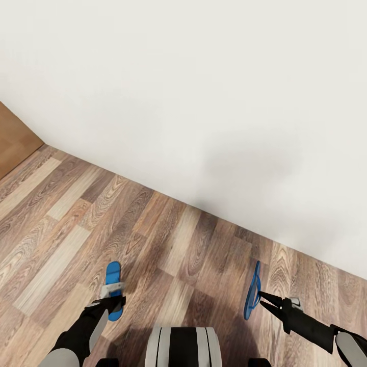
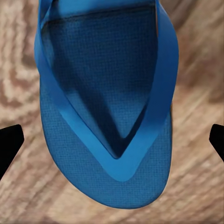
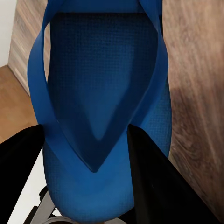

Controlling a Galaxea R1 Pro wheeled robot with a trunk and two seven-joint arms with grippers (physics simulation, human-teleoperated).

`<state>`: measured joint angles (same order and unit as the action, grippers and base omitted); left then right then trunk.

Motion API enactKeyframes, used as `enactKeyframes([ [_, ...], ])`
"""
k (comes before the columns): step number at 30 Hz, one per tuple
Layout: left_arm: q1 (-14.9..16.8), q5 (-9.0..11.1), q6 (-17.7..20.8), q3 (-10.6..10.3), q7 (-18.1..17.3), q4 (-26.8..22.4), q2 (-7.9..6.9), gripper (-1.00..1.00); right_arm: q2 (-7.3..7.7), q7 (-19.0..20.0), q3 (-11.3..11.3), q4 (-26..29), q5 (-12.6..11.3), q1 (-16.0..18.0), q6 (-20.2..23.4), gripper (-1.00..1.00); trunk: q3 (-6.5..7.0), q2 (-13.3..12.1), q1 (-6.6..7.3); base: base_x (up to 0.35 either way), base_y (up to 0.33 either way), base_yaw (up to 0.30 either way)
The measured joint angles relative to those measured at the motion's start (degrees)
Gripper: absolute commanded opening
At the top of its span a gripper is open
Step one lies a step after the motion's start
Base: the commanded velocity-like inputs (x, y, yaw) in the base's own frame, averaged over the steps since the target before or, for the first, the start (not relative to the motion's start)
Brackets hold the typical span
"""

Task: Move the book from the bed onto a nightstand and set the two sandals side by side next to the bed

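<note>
Two bright-blue sandals are in front of me on the wood-plank floor. One sandal (image 1: 112, 278) (image 2: 107, 116) lies flat, straps up. My left gripper (image 1: 111, 304) (image 2: 112, 142) hovers over its toe end, open, with a black fingertip (image 2: 9, 147) on each side and well clear of it. The other sandal (image 1: 252, 290) (image 3: 100, 93) is lifted off the floor and turned on edge. My right gripper (image 1: 263, 298) (image 3: 86, 175) is shut on it, one finger (image 3: 151, 182) lying across the sole. The book, the bed and the nightstand are out of view.
A white wall (image 1: 204, 92) runs diagonally close ahead, meeting the floor (image 1: 76, 219) just beyond the sandals. An orange-brown wooden panel (image 1: 12, 142) stands at the far left. My base (image 1: 183, 346) is at the bottom centre.
</note>
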<state>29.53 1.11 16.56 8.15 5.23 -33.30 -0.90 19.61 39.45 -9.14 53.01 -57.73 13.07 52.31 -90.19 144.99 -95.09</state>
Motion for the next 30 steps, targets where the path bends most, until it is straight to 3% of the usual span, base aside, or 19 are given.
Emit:
enactKeyframes([
  [30,0.0,0.0,0.0,0.0,0.0,0.0,-0.08,1.0,-0.09,0.0,0.1,0.0,0.0,0.0,0.0,-1.0,0.0,0.0,0.0,0.05,0.0,0.0],
])
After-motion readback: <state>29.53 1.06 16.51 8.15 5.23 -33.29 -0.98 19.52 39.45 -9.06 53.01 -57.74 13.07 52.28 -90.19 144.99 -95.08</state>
